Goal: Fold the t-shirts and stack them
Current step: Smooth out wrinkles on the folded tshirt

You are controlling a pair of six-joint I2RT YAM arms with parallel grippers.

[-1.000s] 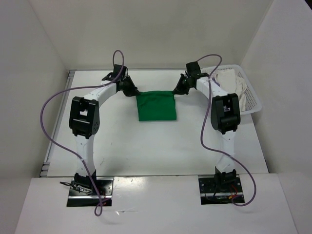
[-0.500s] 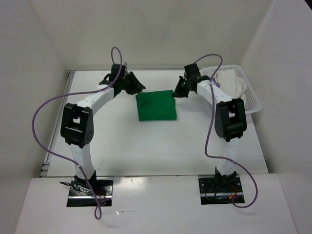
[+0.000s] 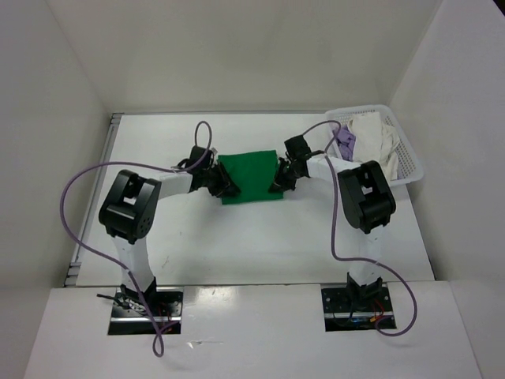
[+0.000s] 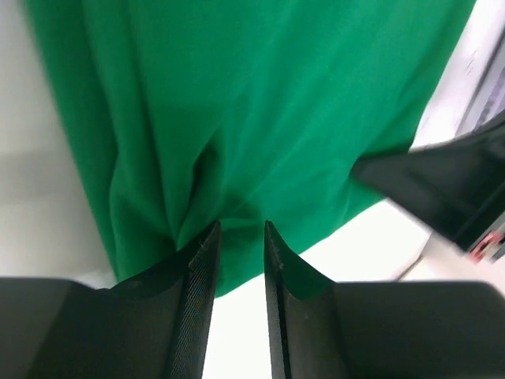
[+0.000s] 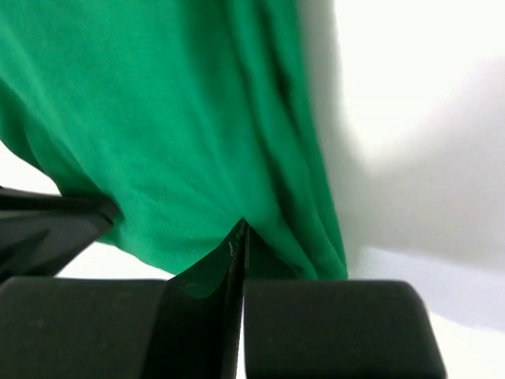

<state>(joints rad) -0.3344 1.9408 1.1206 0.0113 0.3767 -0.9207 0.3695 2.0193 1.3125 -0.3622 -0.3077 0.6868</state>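
Observation:
The green t-shirt [image 3: 251, 172] lies folded in a rectangle in the middle of the table. My left gripper [image 3: 226, 188] is low at its near left corner. In the left wrist view the left gripper [image 4: 239, 229] is open by a narrow gap, and the green t-shirt [image 4: 260, 103] has its edge at the tips. My right gripper [image 3: 276, 183] is at the shirt's right edge. Seen from its own wrist, the right gripper [image 5: 242, 225] is shut, tips against the green t-shirt [image 5: 158, 118]. The white t-shirt [image 3: 377, 134] and the lavender t-shirt [image 3: 346, 143] lie in the basket.
A white mesh basket [image 3: 410, 167] stands at the table's back right corner, against the right wall. White walls close in the table on the left, back and right. Purple cables loop off both arms.
Both grippers came down from the shirt's far corners to its near part. The shirt now lies flat, a little nearer. The left jaws parted and the right jaws closed.

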